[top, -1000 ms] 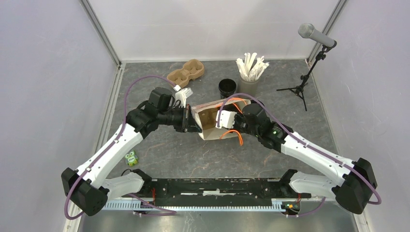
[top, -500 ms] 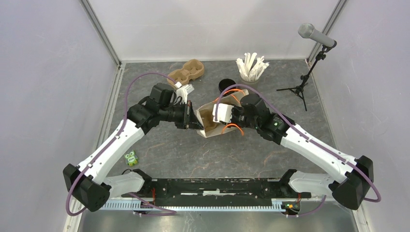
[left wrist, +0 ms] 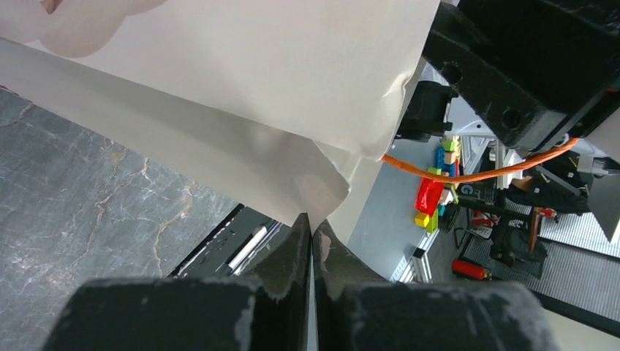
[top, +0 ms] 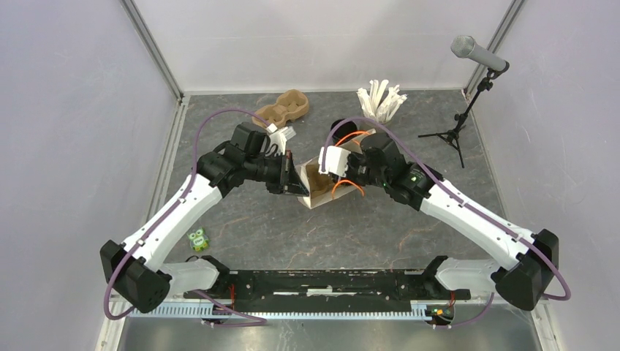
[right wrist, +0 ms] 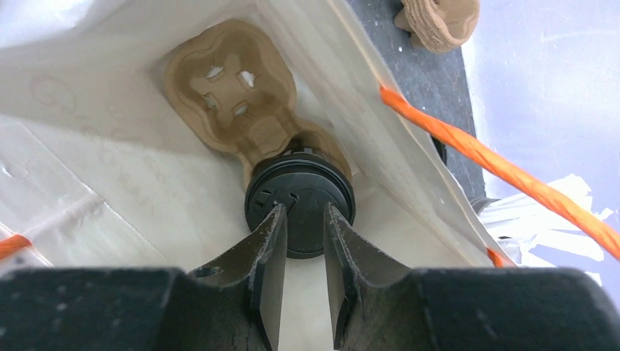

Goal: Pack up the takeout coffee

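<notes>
Right hand (right wrist: pixel 304 213) is seen with its fingers narrowly parted and the tips poised over the top of the takeout coffee (right wrist: pixel 300 179). The gap is far narrower than the lid, so the cup is not clasped round, and whether the tips touch it cannot be told. The takeout coffee is seated in one socket of a pulp carrier (right wrist: pixel 227 88) deep inside the paper bag (right wrist: pixel 110 190). Only its round black lid, with a raised rim and moulded marks, is shown. The lid appears pressed fully on, and no spill is seen.

Over the last second both arms have been carried toward the far side of the bench (top: pixel 380 227). The bag has been drawn along with them and raised more on end, its mouth less spread than before. The cup's placement is therefore judged done, and drawing the right hand out past the orange handle (right wrist: pixel 468 146) is judged to remain. The bag's edge is pinched by the left hand (left wrist: pixel 311 228), which is closed tight. A second carrier (top: pixel 281 108) and a grey cup of white sticks (top: pixel 380 102) stand on the bench beyond the bag.
</notes>
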